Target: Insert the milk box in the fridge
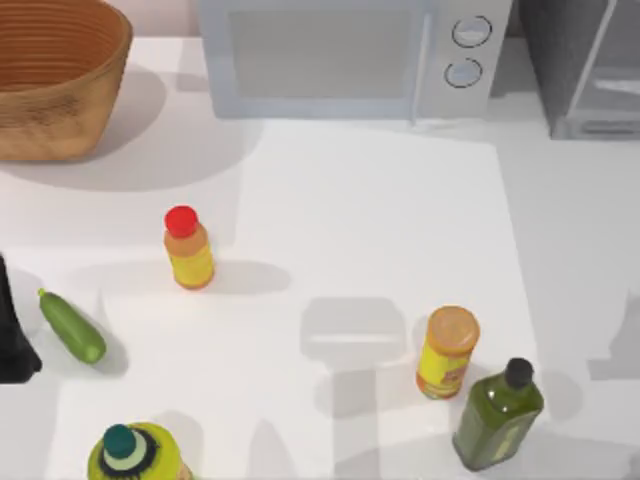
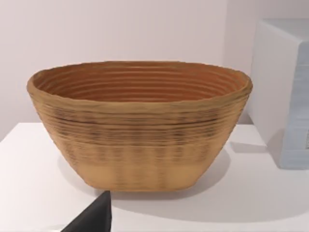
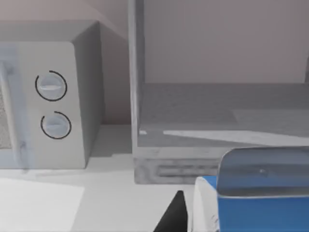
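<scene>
Milk box [image 3: 251,212] is sitting close before the right wrist camera, facing the open fridge [image 3: 217,121]; whether the right gripper is clamped on it cannot be told.

Fridge is standing at the table's [image 1: 380,220] far right corner, just beside the microwave [image 1: 340,55], its cavity lying bare. Wicker basket [image 1: 55,75] is occupying the far left corner, nothing showing inside. Red-capped yellow bottle [image 1: 188,248], cucumber [image 1: 71,325], orange-lidded jar [image 1: 446,352], green oil bottle [image 1: 498,415] and a teal-capped bottle [image 1: 135,455] are spread across the table. Left arm [image 1: 12,330] is idling at the left edge.
</scene>
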Controlling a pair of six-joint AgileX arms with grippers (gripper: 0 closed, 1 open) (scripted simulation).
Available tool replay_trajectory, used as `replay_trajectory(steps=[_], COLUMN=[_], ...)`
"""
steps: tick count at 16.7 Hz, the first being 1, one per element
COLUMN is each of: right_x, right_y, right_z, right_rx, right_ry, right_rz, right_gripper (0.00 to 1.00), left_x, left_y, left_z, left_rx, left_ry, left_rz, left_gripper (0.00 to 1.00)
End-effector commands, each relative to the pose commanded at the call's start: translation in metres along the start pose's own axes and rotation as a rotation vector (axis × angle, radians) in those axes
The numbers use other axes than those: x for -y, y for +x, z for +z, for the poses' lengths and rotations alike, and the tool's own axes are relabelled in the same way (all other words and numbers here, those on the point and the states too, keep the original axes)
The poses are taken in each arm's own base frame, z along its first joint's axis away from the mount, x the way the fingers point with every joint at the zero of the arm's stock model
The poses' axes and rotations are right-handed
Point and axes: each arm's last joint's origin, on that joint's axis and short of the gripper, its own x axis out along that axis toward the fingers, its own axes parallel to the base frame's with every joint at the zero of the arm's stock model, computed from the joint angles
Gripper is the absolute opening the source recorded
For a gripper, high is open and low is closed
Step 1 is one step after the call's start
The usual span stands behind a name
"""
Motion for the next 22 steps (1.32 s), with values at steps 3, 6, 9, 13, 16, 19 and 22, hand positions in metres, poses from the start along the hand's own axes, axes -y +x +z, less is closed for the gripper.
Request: replay_trajectory(steps=[3, 6, 9, 13, 16, 19, 22], right_x=[0.001, 0.003, 0.009, 0.024, 0.042, 0.063, 0.082], right_y=[0.003, 0.016, 0.049, 0.126, 0.193, 0.246, 0.279], right_z=[0.021, 0.054, 0.085, 0.098, 0.074, 0.030, -0.013], right_rx=[0.043, 0.092, 0.108, 0.071, 0.026, -0.008, -0.018], right_ry=[-0.001, -0.008, -0.018, -0.020, -0.013, -0.002, 0.003], right_rz=[0.002, 0.004, 0.005, 0.016, 0.026, 0.031, 0.024], right_gripper=[0.00, 0.00, 0.00, 0.00, 0.00, 0.00, 0.00], left_x=[0.000, 0.000, 0.000, 0.000, 0.000, 0.000, 0.000], left_y=[0.000, 0.000, 0.000, 0.000, 0.000, 0.000, 0.000], left_z=[0.000, 0.000, 0.000, 0.000, 0.000, 0.000, 0.000], left_rx=[0.000, 0.000, 0.000, 0.000, 0.000, 0.000, 0.000], left_ry=[0.000, 0.000, 0.000, 0.000, 0.000, 0.000, 0.000], left_rz=[0.000, 0.000, 0.000, 0.000, 0.000, 0.000, 0.000], left_gripper=[1.00, 1.00, 1.00, 1.00, 1.00, 1.00, 1.00])
